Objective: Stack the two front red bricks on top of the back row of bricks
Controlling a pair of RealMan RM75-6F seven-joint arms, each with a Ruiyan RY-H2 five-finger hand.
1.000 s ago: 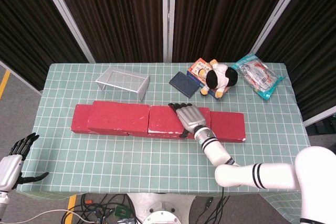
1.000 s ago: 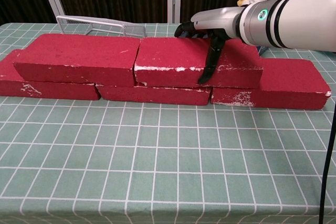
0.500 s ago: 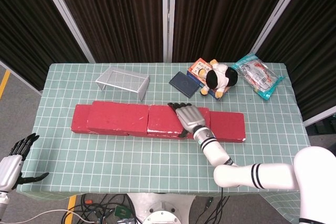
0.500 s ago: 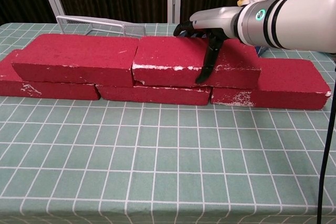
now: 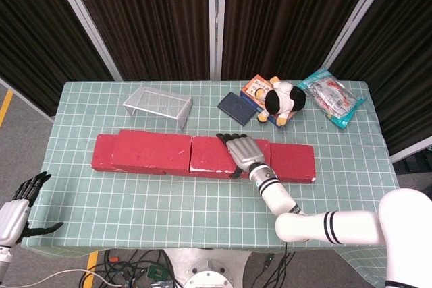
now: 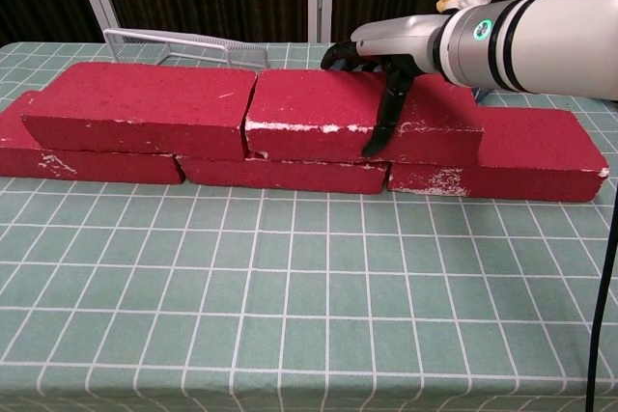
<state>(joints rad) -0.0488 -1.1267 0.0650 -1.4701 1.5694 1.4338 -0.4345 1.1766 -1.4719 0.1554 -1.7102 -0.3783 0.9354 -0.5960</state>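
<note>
Right hand [image 6: 384,65] grasping upper red brick [image 6: 328,113]: rough, chipped rect. block w/ white scuffs, atop back row [image 6: 280,173]. Left hand [image 5: 20,208] released, off checked surface [image 6: 290,287].

I see a table [image 5: 202,224] under a green grid cloth filling mid-frame, dark curtain panels [image 5: 162,18] with pale metal frames [image 5: 212,21] across the top, grey floor [image 5: 23,126] at left with a yellow stripe [image 5: 5,107] on the left edge, and tangled cables [image 5: 131,264] at bottom centre; light is even
</note>
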